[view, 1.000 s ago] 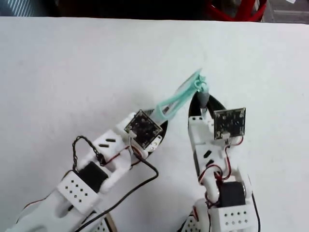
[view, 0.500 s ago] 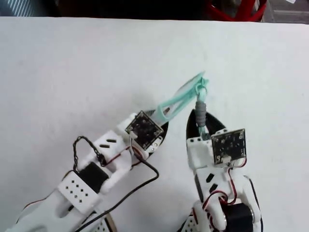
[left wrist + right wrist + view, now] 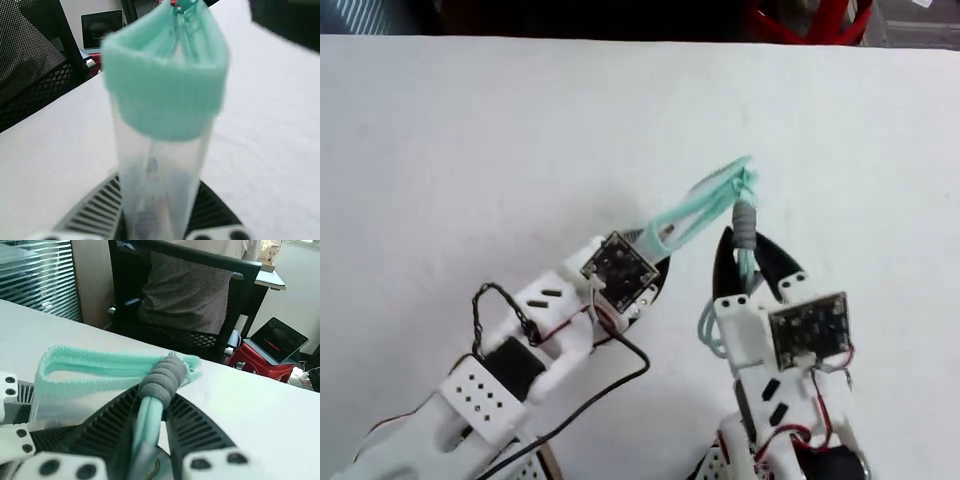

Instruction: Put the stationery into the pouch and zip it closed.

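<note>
Bright, even light; soft shadows

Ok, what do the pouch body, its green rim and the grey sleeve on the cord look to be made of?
Pouch body: clear glossy plastic film, likely; dim shapes show through.
Green rim: woven fabric, matte, fuzzy-edged.
Grey sleeve: looks like wound cord or ribbed rubber, matte; ridges ring it.

- The pouch (image 3: pixel 162 115) stands up close, clear-sided with a mint-green band across it.
- The left gripper (image 3: pixel 157 217) has it clamped, one black ribbed jaw on each side.
- A white table (image 3: pixel 270 125) spreads underneath.
- Behind it are a black mesh chair (image 3: pixel 30 65) and a dark screen (image 3: pixel 101 27).
</note>
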